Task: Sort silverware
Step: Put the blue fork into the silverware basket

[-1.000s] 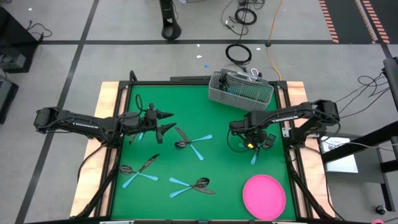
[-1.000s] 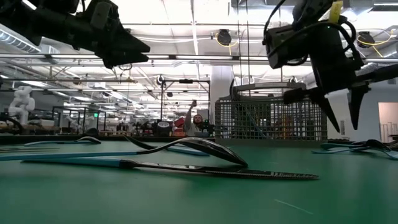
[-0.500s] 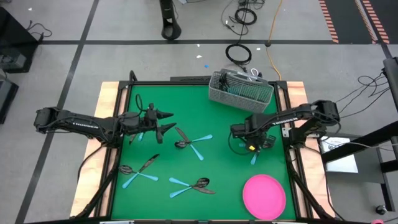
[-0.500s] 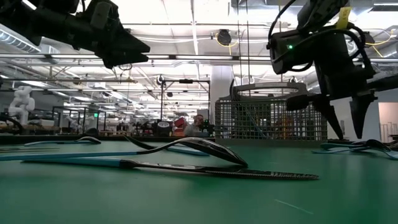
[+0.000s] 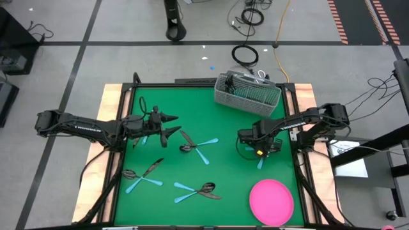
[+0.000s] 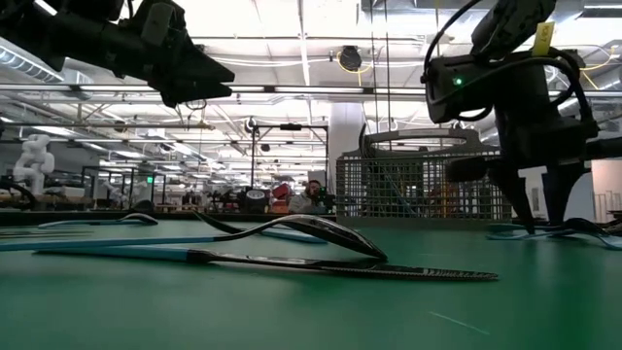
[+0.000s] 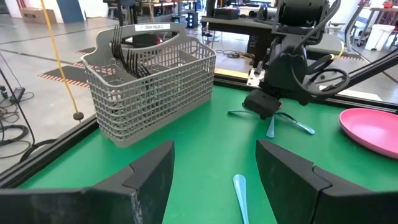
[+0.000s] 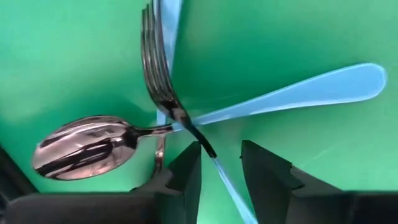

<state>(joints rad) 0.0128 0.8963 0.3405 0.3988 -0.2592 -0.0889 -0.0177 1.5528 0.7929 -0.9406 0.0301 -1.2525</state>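
While the left arm waits over the left half of the green table [image 5: 223, 121], the left gripper [image 5: 171, 126] hangs above the mat with its two fingers [image 7: 148, 177] spread wide and nothing between them. Below it on the mat lie small crossed heaps of silverware, all with light blue handles and dark heads: one heap [image 5: 142, 175] near the left front, a second heap [image 5: 197, 188] at the middle front, and a third heap [image 5: 197, 146] just right of the left gripper, toward the table's centre. In the low view the nearest pieces are a knife [image 6: 292, 265] lying flat and a spoon [image 6: 301, 228] arching over it. Farther right, at the far edge, stands the grey wire-mesh caddy [image 5: 248, 93], with dark fork heads already upright in one compartment [image 7: 127, 56]. Right of centre, the right gripper [image 5: 261, 147] is down at a fourth heap, its fingertips [image 8: 189, 168] partly closed and straddling the thin neck of a fork [image 8: 163, 81] without visibly touching it. That fork lies crossed with a spoon [image 8: 84, 146] and a blue handle [image 8: 298, 93] on the mat. Near the right front corner sits the pink plate [image 5: 271, 201].
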